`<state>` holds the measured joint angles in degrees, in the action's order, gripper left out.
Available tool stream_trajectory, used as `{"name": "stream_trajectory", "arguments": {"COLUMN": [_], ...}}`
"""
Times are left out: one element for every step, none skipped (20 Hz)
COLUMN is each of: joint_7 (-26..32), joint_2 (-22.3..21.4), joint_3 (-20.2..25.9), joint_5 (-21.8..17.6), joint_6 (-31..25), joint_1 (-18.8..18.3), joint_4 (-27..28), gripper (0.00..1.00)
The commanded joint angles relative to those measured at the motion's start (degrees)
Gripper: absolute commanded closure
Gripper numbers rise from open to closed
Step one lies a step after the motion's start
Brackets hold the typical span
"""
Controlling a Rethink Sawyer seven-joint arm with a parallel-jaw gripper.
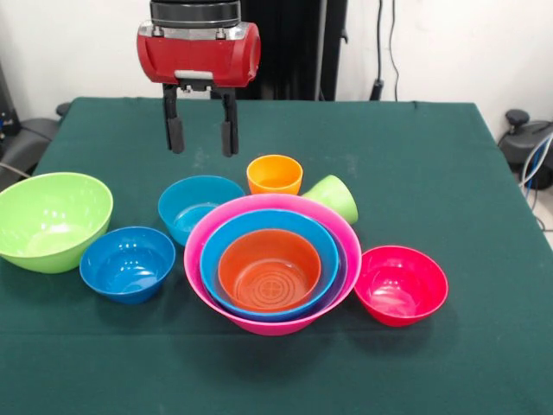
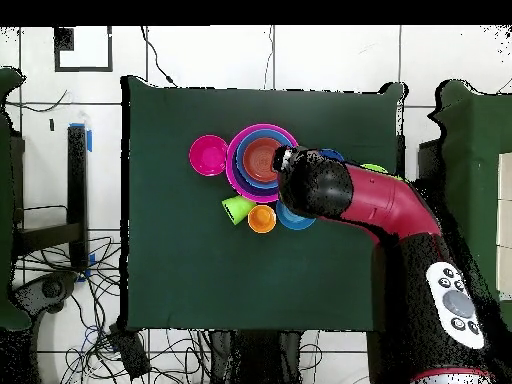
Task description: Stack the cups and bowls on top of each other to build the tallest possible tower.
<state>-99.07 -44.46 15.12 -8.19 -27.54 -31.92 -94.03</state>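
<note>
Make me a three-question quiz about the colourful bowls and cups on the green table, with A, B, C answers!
1. Where is the red-pink bowl in the front view?
A. right of the big pink bowl
B. inside the lime green bowl
C. on top of the orange cup

2. What colour is the innermost bowl in the pink bowl?
A. purple
B. orange
C. lime green

3. How is the green cup lying?
A. upright
B. tipped on its side
C. held by the gripper

Answers:
1 A, it sits beside the pink bowl's right rim.
2 B, the orange bowl is in the middle.
3 B, its mouth faces sideways; the gripper hangs open and empty.
</note>
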Motion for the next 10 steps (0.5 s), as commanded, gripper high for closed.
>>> {"name": "stream_trajectory", "arguments": {"joint_7": [-5.60,-5.12,-4.21,-3.71,-2.83,-2.14,-1.46,-1.00,-0.27,0.17], "joint_2": [3.47,3.61,3.74,3.78,3.63,3.55,3.47,3.49,3.62,3.74], "joint_3": [0.37,0.39,0.43,0.48,0.60,0.74,0.89,1.07,1.29,1.51], "joint_5": [-0.79,-0.98,-1.32,-1.50,-1.75,-1.91,-2.06,-2.17,-2.32,-2.43], "joint_6": [1.22,0.93,0.36,0.10,-0.48,-0.93,-1.38,-1.52,-1.85,-1.95], "joint_1": [1.06,0.83,0.38,0.10,-0.39,-0.79,-1.19,-1.54,-2.06,-2.42], "joint_4": [-3.31,-2.97,-2.46,-2.21,-2.01,-1.89,-1.78,-1.74,-1.60,-1.52], "gripper": [0.00,0.00,0.00,0.00,0.00,0.00,0.00,0.00,0.00,0.00]}}
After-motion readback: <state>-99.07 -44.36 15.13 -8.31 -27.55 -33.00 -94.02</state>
